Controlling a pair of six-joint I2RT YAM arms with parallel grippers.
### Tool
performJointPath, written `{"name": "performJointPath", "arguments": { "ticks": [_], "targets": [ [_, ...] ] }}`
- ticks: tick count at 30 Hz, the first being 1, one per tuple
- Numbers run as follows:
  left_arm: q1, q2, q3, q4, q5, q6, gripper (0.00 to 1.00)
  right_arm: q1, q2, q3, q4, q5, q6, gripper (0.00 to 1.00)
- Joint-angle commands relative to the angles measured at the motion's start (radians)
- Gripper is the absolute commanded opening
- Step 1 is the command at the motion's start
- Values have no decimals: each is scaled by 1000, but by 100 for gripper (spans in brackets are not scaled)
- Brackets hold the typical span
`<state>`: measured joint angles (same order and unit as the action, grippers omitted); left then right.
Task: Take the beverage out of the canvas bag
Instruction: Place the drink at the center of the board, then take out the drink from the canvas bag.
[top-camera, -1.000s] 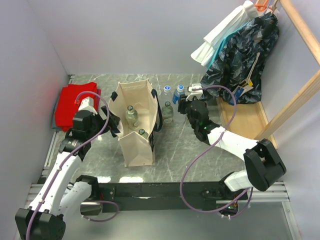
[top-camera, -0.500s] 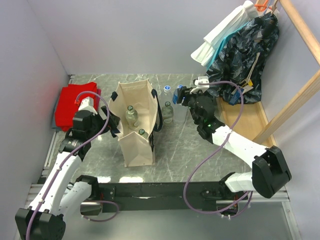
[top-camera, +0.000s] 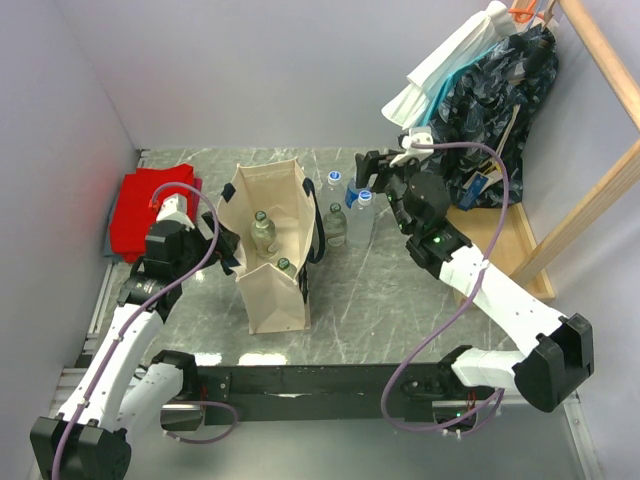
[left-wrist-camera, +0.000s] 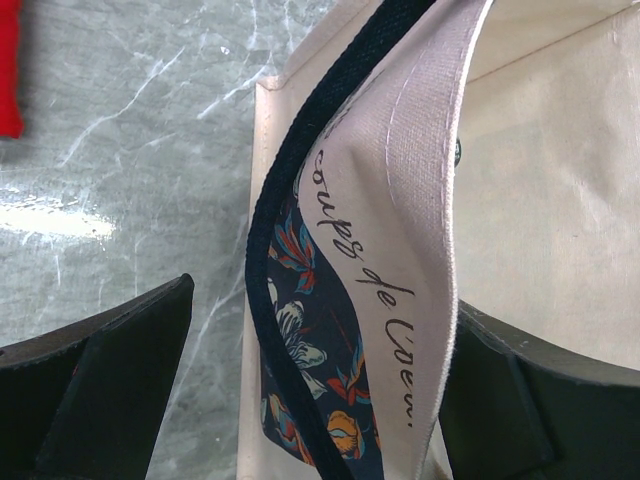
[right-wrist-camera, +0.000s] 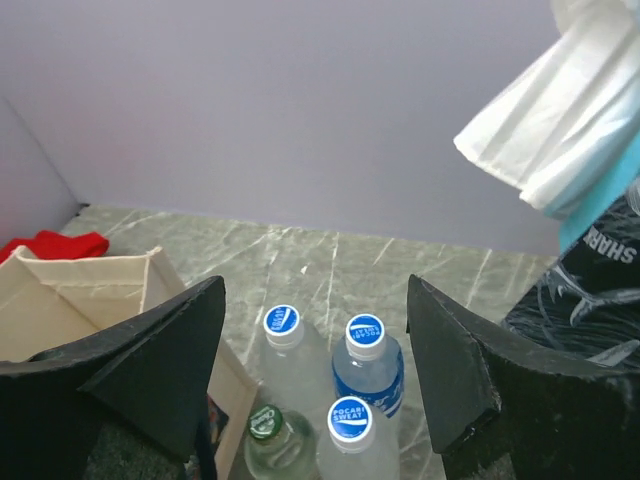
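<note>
The beige canvas bag (top-camera: 275, 290) stands open at centre left, with two green-capped beverage bottles (top-camera: 263, 228) upright inside. My left gripper (top-camera: 224, 246) is open and straddles the bag's left rim and navy strap (left-wrist-camera: 300, 170). A gap shows between one finger (left-wrist-camera: 120, 370) and the strap. My right gripper (top-camera: 368, 172) hovers open, holding nothing, above a group of bottles right of the bag. A blue-capped bottle (right-wrist-camera: 351, 420) stands just below its jaws. The bag's corner (right-wrist-camera: 90, 290) shows at the left of the right wrist view.
Further bottles (top-camera: 335, 222) stand on the marble table beside the bag. A red folded cloth (top-camera: 150, 205) lies at the far left. Hanging clothes (top-camera: 480, 100) and a wooden rack (top-camera: 500, 240) fill the back right, close to my right arm.
My right gripper opened, let go of a blue-capped bottle beside the other bottles, and rose back toward the rear. The left arm and bag stayed still.
</note>
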<state>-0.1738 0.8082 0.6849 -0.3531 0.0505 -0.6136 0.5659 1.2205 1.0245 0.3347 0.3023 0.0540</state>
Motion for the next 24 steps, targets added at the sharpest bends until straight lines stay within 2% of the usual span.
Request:
{"name": "performJointPath", "arguments": {
  "ticks": [1,9,24],
  "targets": [
    [-4,-17,36,-9,-29,23,99,5,-9,94,-106,-60,-11,80],
    [-4,-17,33,-9,-32,25,100,6,40,300,-357,-221,-32,81],
    [-4,-15,28,-3,-23,23,99,12,148,584,-661,-330,-36,80]
  ]
}}
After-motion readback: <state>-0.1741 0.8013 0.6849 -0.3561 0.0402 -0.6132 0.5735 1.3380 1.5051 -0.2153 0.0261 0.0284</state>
